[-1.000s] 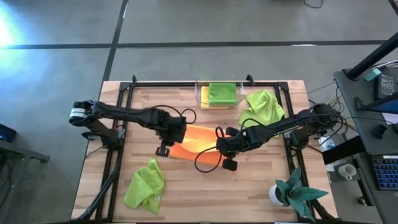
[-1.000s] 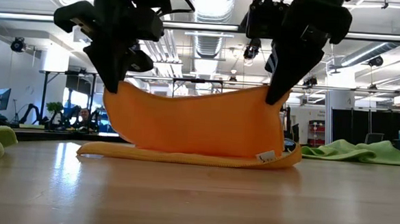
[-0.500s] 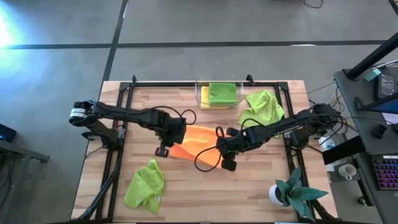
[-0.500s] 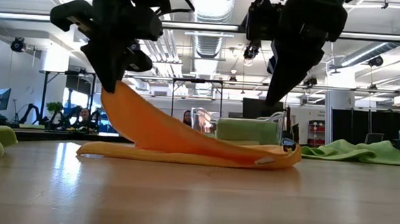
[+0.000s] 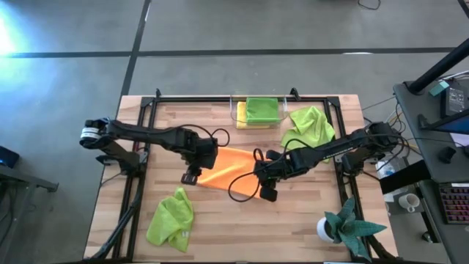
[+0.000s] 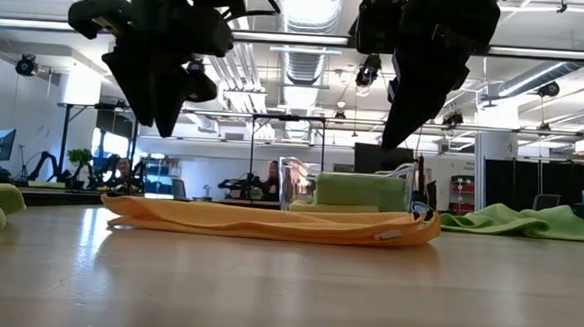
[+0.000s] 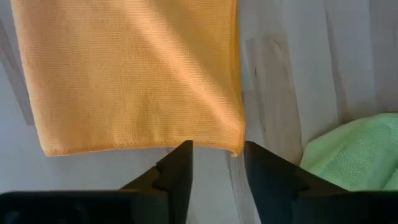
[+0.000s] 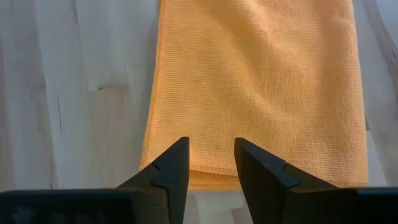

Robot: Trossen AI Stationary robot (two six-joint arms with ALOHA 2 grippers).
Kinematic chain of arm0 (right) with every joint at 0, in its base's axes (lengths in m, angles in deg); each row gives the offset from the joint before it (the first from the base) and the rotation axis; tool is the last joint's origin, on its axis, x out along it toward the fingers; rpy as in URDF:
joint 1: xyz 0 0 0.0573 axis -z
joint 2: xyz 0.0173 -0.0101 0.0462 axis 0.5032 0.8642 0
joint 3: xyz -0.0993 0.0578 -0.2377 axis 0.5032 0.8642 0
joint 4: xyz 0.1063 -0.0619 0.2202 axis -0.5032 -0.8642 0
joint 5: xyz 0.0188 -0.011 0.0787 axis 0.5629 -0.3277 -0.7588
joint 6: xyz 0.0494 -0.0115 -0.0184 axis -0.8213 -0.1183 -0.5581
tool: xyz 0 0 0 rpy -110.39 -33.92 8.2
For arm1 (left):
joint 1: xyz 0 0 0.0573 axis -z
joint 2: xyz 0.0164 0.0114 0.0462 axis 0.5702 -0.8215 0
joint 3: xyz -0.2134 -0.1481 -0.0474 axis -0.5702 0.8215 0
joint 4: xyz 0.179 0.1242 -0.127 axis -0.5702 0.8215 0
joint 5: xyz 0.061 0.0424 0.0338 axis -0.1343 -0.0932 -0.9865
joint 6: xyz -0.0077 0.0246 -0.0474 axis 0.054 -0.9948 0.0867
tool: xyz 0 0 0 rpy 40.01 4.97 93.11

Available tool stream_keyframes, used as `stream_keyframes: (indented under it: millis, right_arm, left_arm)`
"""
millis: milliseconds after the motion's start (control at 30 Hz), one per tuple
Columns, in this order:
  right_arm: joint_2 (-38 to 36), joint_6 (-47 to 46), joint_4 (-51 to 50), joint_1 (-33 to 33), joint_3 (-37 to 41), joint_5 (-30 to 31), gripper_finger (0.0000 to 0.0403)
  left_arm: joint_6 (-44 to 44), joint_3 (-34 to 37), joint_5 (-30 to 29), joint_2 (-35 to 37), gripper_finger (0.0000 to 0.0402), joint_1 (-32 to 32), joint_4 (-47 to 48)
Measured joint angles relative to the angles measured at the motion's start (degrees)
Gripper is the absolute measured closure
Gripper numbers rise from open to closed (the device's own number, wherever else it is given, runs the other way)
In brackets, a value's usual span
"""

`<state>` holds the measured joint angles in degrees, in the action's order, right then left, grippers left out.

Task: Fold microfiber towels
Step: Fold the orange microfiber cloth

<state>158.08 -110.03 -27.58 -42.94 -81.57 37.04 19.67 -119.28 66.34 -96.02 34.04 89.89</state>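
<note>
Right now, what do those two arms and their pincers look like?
Both arms are dark, slim and jointed, with black cables looping near the wrists. The left arm has a silvery ring at its base. Each gripper, left and right, ends in two flat, black, wedge-shaped fingers.

A teal plant [image 5: 350, 227] stands at the wooden table's [image 5: 242, 227] corner.

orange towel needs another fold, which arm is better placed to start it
Roughly even, slightly the left. The left gripper hangs open right at a corner of the orange towel, easy to pinch. The right gripper is also open, but over the middle of an edge, not a corner.
</note>
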Motion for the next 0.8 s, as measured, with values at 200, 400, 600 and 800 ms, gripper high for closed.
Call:
stream_keyframes:
  millis: [200, 400, 600, 800]
  right_arm:
    - [0.0, -2.0, 0.0, 0.7, -0.4, 0.0, 0.0277]
    - [0.0, -3.0, 0.5, 2.7, 1.2, -1.9, 0.0278]
    - [0.9, -5.6, 9.8, 3.3, 4.6, -6.7, 0.0287]
    - [4.5, -7.1, 14.1, 3.3, 6.2, -7.9, 0.0314]
  left_arm:
    - [0.6, 0.4, -1.2, 0.2, 0.0263, -0.8, -2.7]
    - [1.9, 7.4, -1.3, -0.1, 0.0263, -3.2, -15.5]
    - [4.6, 14.3, -1.4, -0.1, 0.0263, -5.8, -30.0]
    - [4.6, 18.8, -1.9, -1.2, 0.0263, -7.9, -40.0]
